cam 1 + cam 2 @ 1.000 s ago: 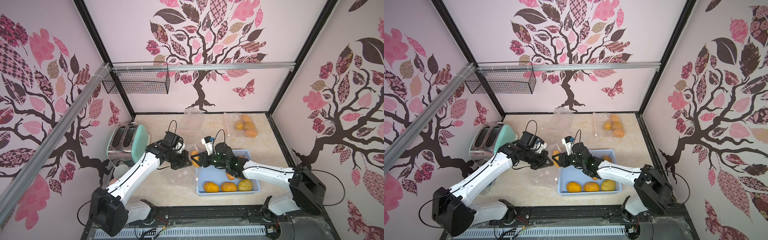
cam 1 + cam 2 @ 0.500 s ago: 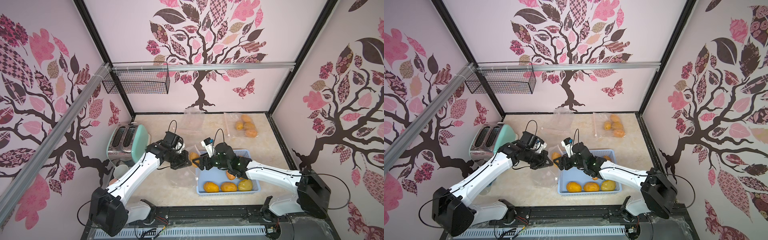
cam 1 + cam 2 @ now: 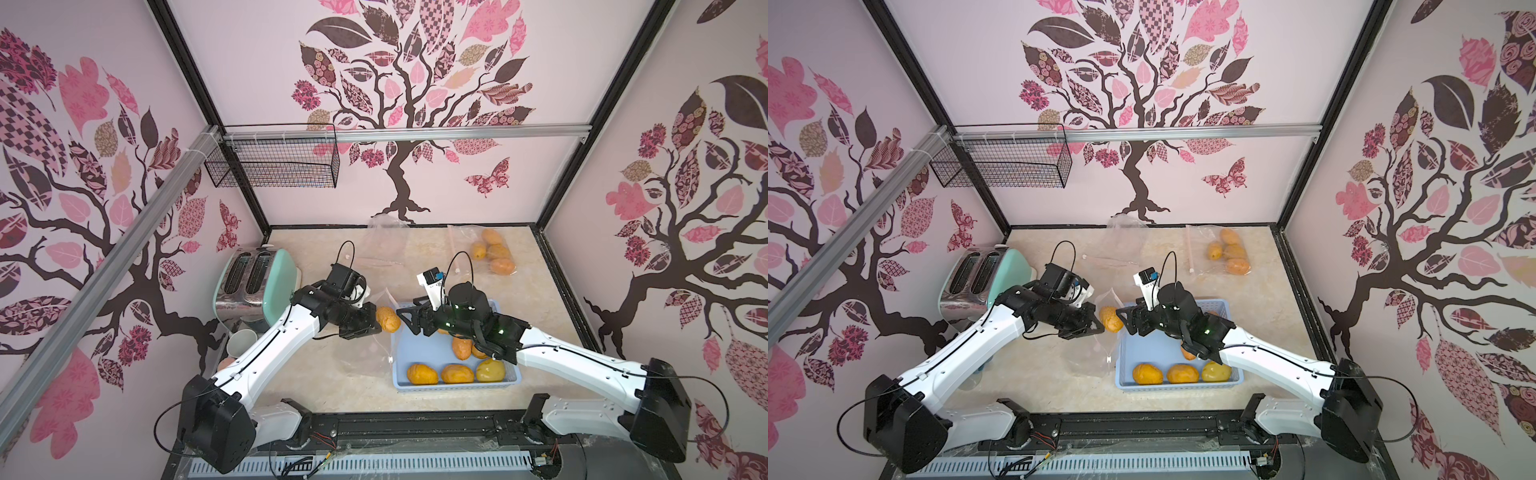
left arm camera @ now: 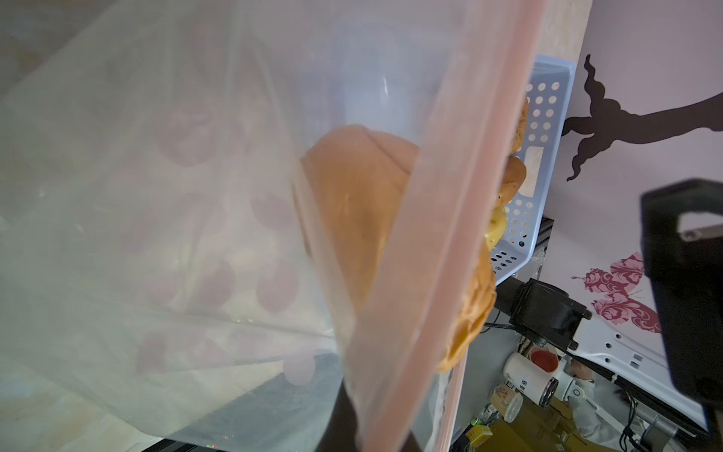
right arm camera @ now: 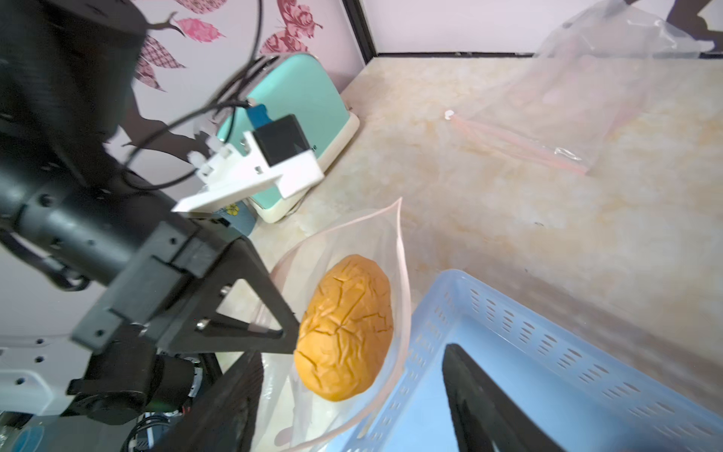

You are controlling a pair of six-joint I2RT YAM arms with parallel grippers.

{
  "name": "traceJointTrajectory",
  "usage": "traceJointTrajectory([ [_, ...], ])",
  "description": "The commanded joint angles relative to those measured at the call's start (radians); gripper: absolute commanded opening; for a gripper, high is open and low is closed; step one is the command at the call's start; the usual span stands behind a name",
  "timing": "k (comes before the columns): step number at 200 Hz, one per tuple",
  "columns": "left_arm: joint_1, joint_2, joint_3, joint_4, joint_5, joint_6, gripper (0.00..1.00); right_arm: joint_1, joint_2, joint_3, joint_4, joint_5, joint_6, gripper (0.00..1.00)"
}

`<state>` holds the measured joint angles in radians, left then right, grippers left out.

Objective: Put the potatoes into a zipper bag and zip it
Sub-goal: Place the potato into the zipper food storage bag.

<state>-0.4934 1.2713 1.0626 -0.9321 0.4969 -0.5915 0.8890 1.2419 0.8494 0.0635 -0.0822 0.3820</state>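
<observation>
One wrinkled orange potato (image 5: 344,328) is lying in the mouth of the zipper bag (image 4: 156,195), just beside the blue basket (image 3: 457,386) where several more potatoes (image 3: 457,373) are waiting. My left claw (image 3: 374,324) is clamping the bag's rim; my right claw (image 3: 405,321) is standing apart, empty. I am judging the potatoes firm and weighty, best taken across the middle. The film is looking limp and slippery, so I am gripping near its stiffer zipper strip. A second ago my right claw was closing tighter around this potato; now it is spreading wider and drawing back.
</observation>
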Motion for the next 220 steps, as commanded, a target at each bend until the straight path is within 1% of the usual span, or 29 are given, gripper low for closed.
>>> traceJointTrajectory([
  [1,-0.003,-0.023,0.011,-0.019,-0.007,0.046,0.0,0.004,0.09,0.038,-0.035,-0.008,0.048,0.74],
  [17,-0.003,-0.024,0.008,-0.026,-0.018,0.05,0.0,0.004,0.143,0.068,-0.037,-0.053,0.071,0.72],
  [62,-0.003,-0.023,0.015,-0.043,-0.021,0.068,0.0,0.005,0.226,0.069,0.012,-0.136,0.122,0.59],
  [94,-0.003,-0.025,0.027,-0.052,-0.023,0.075,0.0,0.004,0.275,0.071,0.037,-0.206,0.14,0.54],
  [115,-0.002,-0.028,0.04,-0.076,-0.043,0.085,0.0,0.005,0.294,0.08,0.044,-0.226,0.14,0.43],
  [130,-0.003,-0.035,0.045,-0.095,-0.075,0.094,0.0,0.004,0.291,0.082,0.053,-0.235,0.14,0.32],
  [147,-0.004,-0.039,0.065,-0.145,-0.148,0.112,0.0,0.004,0.282,0.096,0.046,-0.241,0.13,0.21],
  [160,-0.003,-0.04,0.095,-0.201,-0.233,0.13,0.0,0.004,0.278,0.119,0.028,-0.246,0.118,0.19],
  [163,-0.002,-0.041,0.107,-0.215,-0.253,0.133,0.0,0.004,0.277,0.126,0.022,-0.247,0.114,0.2],
  [168,-0.002,-0.041,0.121,-0.243,-0.297,0.142,0.0,0.004,0.277,0.135,0.012,-0.251,0.106,0.25],
  [175,-0.003,-0.046,0.148,-0.278,-0.371,0.15,0.0,0.005,0.271,0.15,-0.003,-0.254,0.089,0.41],
  [178,-0.003,-0.048,0.16,-0.294,-0.402,0.151,0.0,0.005,0.267,0.157,-0.01,-0.252,0.08,0.51],
  [181,-0.003,-0.051,0.169,-0.309,-0.449,0.153,0.0,0.004,0.263,0.164,-0.017,-0.244,0.074,0.58],
  [189,-0.002,-0.062,0.195,-0.341,-0.566,0.158,0.0,0.004,0.24,0.173,-0.035,-0.208,0.057,0.7],
  [197,-0.003,-0.075,0.218,-0.376,-0.696,0.154,0.0,0.005,0.213,0.174,-0.046,-0.172,0.035,0.76],
  [205,-0.002,-0.087,0.237,-0.405,-0.802,0.148,0.0,0.005,0.176,0.172,-0.055,-0.152,0.005,0.79],
  [220,-0.003,-0.113,0.259,-0.437,-0.914,0.147,0.0,0.004,0.106,0.168,-0.079,-0.129,-0.057,0.83],
])
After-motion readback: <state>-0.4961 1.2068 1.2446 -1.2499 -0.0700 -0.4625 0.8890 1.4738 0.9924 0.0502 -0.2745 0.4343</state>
